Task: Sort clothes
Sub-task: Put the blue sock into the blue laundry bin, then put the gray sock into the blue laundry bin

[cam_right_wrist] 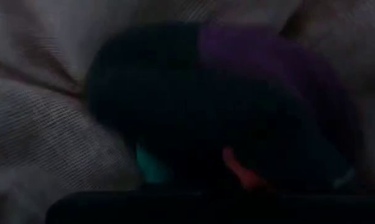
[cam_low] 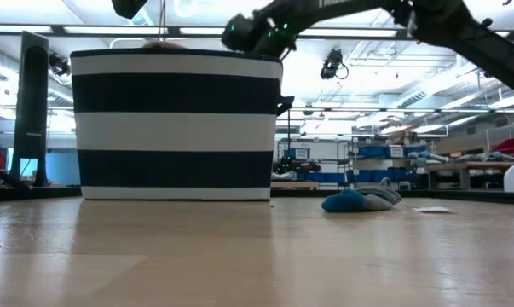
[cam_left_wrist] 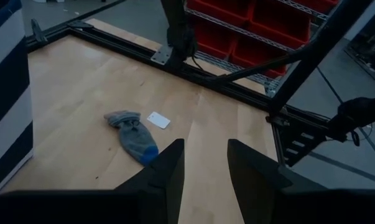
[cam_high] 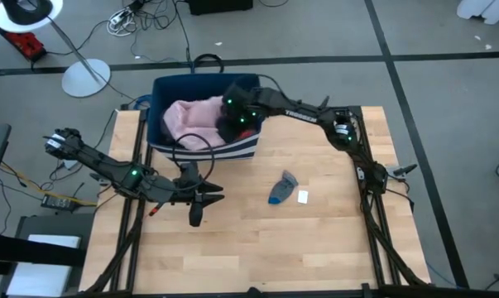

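The right gripper (cam_high: 230,118) reaches down into the bin (cam_high: 242,151) at 12 o'clock, among dark clothes (cam_right_wrist: 206,106) beside the pink one (cam_high: 191,120). I cannot tell if its jaws are open. It should lift slowly. The left gripper (cam_high: 206,195) waits with jaws apart, holding nothing. A sock (cam_high: 281,189) lies at 3 o'clock from it.

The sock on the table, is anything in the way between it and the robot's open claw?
Nothing visible. The grey and blue sock lies alone on the bare wood ahead of the left gripper, with only a small white card beside it.
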